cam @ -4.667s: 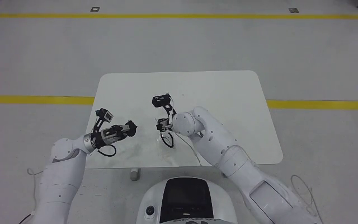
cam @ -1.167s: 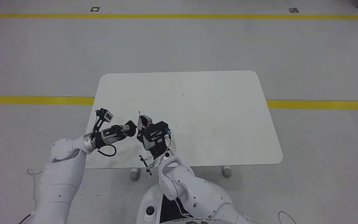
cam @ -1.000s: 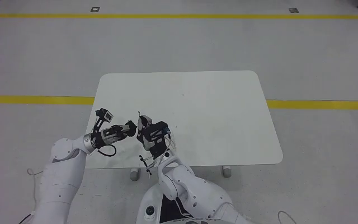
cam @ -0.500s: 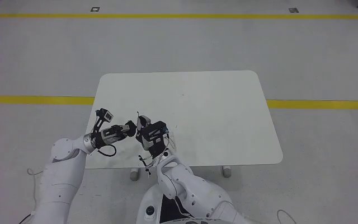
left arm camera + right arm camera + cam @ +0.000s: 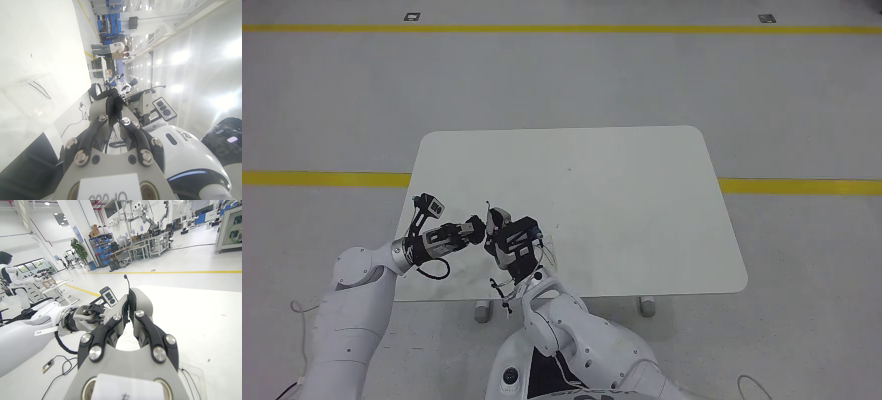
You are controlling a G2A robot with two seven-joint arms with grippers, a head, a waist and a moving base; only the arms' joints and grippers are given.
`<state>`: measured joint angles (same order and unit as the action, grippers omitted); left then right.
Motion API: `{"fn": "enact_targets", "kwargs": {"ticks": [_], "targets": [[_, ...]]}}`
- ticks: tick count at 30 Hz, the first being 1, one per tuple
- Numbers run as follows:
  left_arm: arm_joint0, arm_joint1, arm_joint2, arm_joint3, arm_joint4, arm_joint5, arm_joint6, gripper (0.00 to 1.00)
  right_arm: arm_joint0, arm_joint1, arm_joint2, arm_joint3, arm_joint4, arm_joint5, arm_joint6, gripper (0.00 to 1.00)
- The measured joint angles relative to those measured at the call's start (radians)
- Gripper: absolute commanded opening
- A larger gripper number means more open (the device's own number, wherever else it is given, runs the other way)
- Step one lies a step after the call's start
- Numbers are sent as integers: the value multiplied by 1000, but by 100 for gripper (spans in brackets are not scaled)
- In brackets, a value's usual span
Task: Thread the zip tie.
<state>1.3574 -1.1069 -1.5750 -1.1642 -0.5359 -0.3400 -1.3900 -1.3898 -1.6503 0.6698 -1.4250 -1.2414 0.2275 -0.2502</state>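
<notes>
Right gripper (image 5: 493, 226) sits tip to tip with left gripper (image 5: 477, 227) above the left part of the table. Right wrist: it pinches the zip tie (image 5: 128, 285), head end up. Left wrist: left gripper clamped on a separate black thing.

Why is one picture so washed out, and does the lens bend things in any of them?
Left wrist view: glare; the ceiling lights bloom and the table is almost pure white. Right wrist view: evenly lit, zip tie dark against the floor, but the wide lens makes the cabinet at the edge lean. Top view: flat, even light on the table.
</notes>
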Motion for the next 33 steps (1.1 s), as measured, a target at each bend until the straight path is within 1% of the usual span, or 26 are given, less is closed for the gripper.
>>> {"fn": "enact_targets", "kwargs": {"ticks": [14, 33], "targets": [[0, 0, 0, 0, 0, 0, 0, 0, 3, -2, 2, -1, -3, 5, -8, 0], [0, 0, 0, 0, 0, 0, 0, 0, 6, -8, 7, 17, -12, 4, 10, 0]]}}
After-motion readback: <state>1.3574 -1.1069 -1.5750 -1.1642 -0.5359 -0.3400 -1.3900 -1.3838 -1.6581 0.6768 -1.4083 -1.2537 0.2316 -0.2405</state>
